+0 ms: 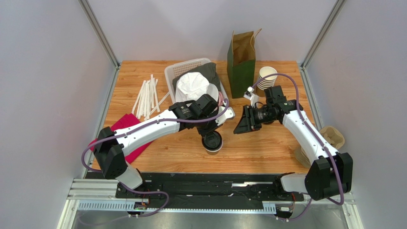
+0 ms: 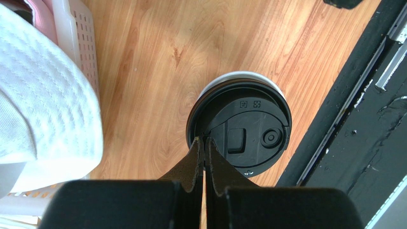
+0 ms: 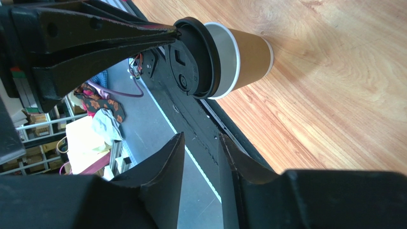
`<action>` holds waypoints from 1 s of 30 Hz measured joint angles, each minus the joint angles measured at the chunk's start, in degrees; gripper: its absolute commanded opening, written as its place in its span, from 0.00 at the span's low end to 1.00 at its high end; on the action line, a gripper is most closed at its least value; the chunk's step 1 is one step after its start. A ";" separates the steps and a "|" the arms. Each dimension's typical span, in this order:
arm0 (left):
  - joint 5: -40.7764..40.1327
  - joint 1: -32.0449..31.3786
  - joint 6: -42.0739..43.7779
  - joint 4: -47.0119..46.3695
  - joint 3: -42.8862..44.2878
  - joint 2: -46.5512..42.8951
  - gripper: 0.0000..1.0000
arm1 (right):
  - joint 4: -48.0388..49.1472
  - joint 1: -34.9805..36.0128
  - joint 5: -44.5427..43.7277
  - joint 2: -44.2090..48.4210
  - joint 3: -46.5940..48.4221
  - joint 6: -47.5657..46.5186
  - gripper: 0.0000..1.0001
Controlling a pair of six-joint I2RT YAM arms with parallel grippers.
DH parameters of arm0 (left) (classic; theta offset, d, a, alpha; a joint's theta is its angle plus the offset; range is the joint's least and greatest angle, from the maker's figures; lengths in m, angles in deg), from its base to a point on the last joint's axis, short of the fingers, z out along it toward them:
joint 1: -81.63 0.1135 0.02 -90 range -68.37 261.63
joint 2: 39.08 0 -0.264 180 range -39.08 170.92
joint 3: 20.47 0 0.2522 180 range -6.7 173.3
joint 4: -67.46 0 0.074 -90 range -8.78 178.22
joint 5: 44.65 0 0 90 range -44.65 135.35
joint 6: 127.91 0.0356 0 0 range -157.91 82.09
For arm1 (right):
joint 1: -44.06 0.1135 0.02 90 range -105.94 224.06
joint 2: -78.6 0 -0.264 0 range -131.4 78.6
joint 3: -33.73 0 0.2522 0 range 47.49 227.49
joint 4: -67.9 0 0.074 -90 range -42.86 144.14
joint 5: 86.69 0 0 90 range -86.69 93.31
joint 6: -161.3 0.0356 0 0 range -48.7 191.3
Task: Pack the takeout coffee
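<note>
The takeout coffee [image 1: 211, 142] stands upright on the wooden table near its front edge, a brown paper cup [image 3: 246, 55] with its black lid [image 2: 241, 126] held just above its open mouth. A strip of the white rim shows past the lid on one side. My left gripper [image 2: 204, 139] is shut, with its tips pinching the lid by its edge; the overhead view shows it as the left gripper [image 1: 208, 130] directly over the cup. My right gripper [image 3: 200, 136] is open and empty. It hovers to the right of the cup, right gripper [image 1: 241, 125], and does not touch it.
A white basket [image 1: 177, 71] holding white and dark cloth sits behind the left arm. A green paper bag [image 1: 241, 59] stands open at the back, with a stack of lidless cups [image 1: 266, 76] beside it. Paper straws [image 1: 148, 98], a red cloth [image 1: 125, 125] and a cardboard carrier [image 1: 332, 136] lie at the sides.
</note>
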 measured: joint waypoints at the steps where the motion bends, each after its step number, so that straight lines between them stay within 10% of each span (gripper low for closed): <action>1: 0.00 0.00 -0.17 -0.11 0.00 0.17 0.00 | 0.09 0.00 0.15 -0.04 -0.31 0.04 0.31; 30: 2.84 0.48 -3.69 0.98 2.01 2.93 0.00 | 0.87 0.00 2.56 -0.87 -1.16 0.22 0.28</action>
